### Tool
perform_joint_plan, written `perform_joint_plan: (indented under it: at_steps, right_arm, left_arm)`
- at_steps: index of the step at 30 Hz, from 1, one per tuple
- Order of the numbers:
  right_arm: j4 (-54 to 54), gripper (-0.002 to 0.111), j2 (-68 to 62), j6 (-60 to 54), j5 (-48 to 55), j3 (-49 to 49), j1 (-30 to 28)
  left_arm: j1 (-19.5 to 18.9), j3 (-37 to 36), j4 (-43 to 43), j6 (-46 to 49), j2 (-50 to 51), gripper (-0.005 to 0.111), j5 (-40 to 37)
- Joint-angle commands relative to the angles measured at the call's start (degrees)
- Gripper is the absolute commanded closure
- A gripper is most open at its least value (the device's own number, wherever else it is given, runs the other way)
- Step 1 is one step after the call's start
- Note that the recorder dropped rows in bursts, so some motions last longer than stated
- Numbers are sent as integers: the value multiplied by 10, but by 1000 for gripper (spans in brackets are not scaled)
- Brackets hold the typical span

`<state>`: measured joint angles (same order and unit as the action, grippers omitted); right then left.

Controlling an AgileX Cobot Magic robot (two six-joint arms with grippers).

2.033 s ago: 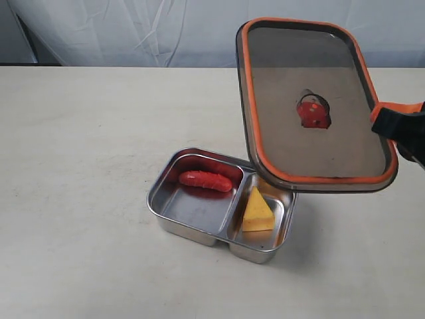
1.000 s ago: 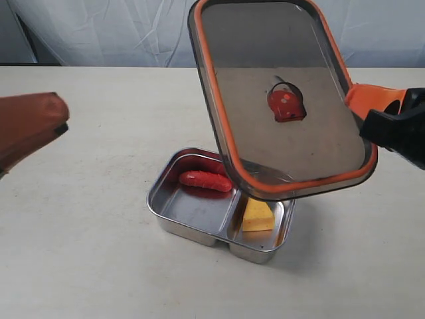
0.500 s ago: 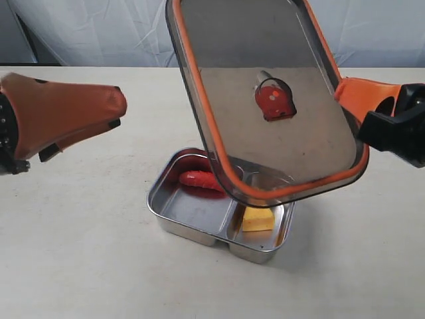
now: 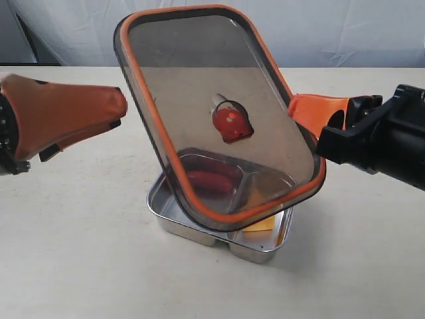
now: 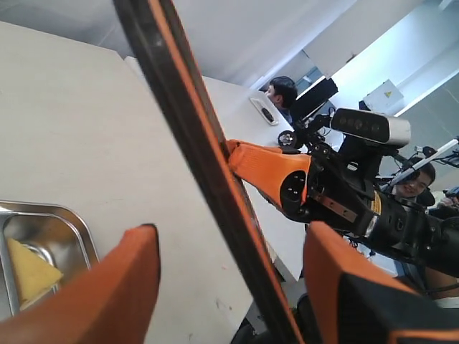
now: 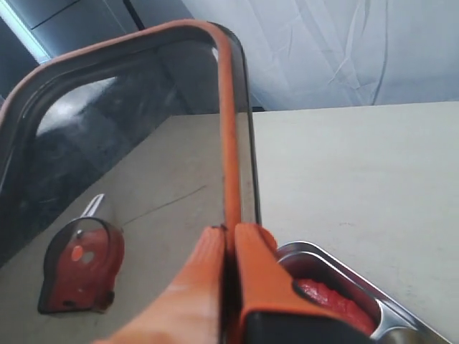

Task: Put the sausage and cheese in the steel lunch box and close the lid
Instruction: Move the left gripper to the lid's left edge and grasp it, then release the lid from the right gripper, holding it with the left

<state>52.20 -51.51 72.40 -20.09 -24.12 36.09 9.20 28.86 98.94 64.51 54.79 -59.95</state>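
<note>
The dark translucent lid [image 4: 199, 86] with its red valve [image 4: 232, 123] hangs tilted over the steel lunch box [image 4: 199, 229]. My right gripper [image 4: 299, 113] is shut on the lid's right edge, as the right wrist view shows [image 6: 229, 240]. My left gripper [image 4: 119, 111] is open at the lid's left edge. In the left wrist view the lid's edge [image 5: 208, 165] runs between its fingers [image 5: 129, 287] without touching them. The red sausage [image 4: 209, 181] shows through the lid in the larger compartment. The yellow cheese [image 4: 260, 224] lies in the smaller one.
The box stands on a pale table [image 4: 80, 252] near its middle. A white cloth backdrop [image 4: 372, 33] hangs behind the table. In the left wrist view, people and equipment [image 5: 373, 129] stand beyond the table's edge.
The lid has swung left and down over the box, tilting more steeply, with my right gripper following. My left gripper came in from the left and has held still for the last half second.
</note>
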Motion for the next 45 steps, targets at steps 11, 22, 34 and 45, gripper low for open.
perform_joint_plan:
  at_steps: [11,22,34,45]
  right_arm:
    - [8,108,-2,2,-26,1,0]
    - [41,108,-2,23,-62,1,0]
    - [105,108,-2,71,-95,1,0]
    - [107,108,-2,73,-89,1,0]
  left_arm:
    - [0,26,10,-1,1,50,10]
    - [0,44,10,-10,26,50,30]
    - [1,44,10,-15,39,91,36]
    - [1,44,10,-14,39,106,30]
